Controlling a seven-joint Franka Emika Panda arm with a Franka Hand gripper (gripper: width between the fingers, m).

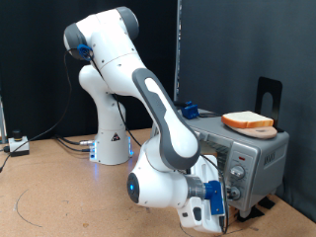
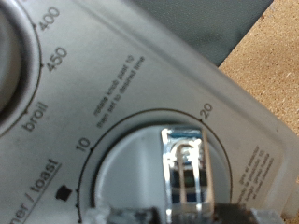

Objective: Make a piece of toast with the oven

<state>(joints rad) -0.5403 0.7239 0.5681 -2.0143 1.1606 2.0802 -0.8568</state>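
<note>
The silver oven (image 1: pixel 259 150) stands on the table at the exterior view's right; my arm hides its door. A bread slice (image 1: pixel 247 121) with a pale face and tan crust lies on the oven's roof; I cannot tell which slice it is, and no other shows. My gripper (image 1: pixel 219 202) is at the oven's knob panel. In the wrist view, the timer knob (image 2: pixel 182 168) shows at the lower middle, to the right of the "toast" and "broil" markings. Its shiny tab sits between my two dark fingertips (image 2: pixel 120 214), which close on it from both sides.
A black bracket (image 1: pixel 269 94) stands behind the oven. Cables (image 1: pixel 61 143) and a small box (image 1: pixel 16 144) lie on the table at the exterior view's left. The arm's base (image 1: pixel 111 143) stands behind. A dark curtain closes off the back.
</note>
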